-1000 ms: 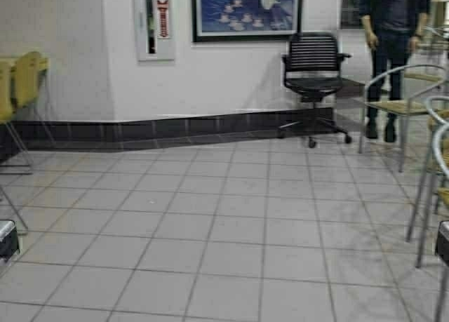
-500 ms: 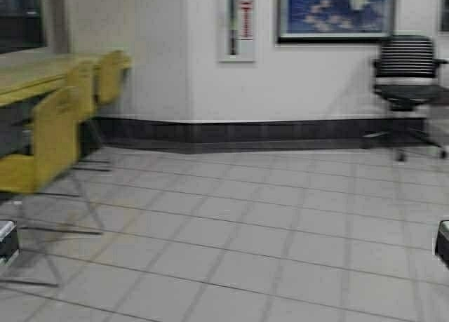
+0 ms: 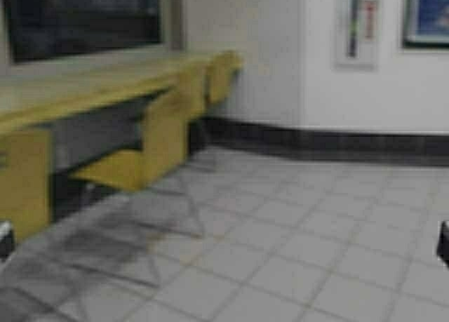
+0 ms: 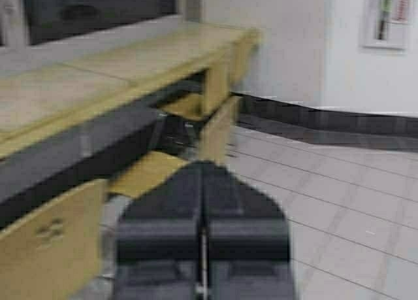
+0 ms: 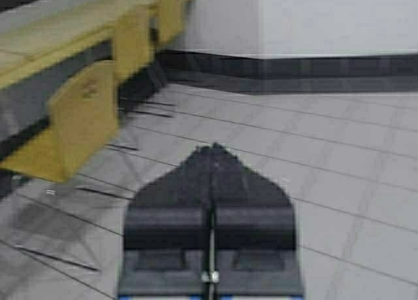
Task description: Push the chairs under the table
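The long beige table [image 3: 91,90] runs along the left wall under a dark window. Several tan-yellow chairs stand at it. One chair [image 3: 151,150] is pulled out, its seat clear of the table edge. A nearer chair back [image 3: 24,185] is at the far left. Two more chairs [image 3: 217,73] sit tucked at the far end. My left gripper [image 4: 202,164] is shut and empty, held low facing the chairs [image 4: 219,127] and table [image 4: 98,78]. My right gripper [image 5: 212,147] is shut and empty above the floor, with the pulled-out chair [image 5: 81,120] ahead to one side.
Pale floor tiles [image 3: 316,238] spread to the right. A white wall with a dark baseboard [image 3: 330,143] closes the back. A wall cabinet [image 3: 358,24] and a framed picture [image 3: 428,17] hang on it.
The robot has turned left: the scene has shifted right. The black office chair, the person and the grey-framed chairs have left view; the table and yellow chairs have come in.
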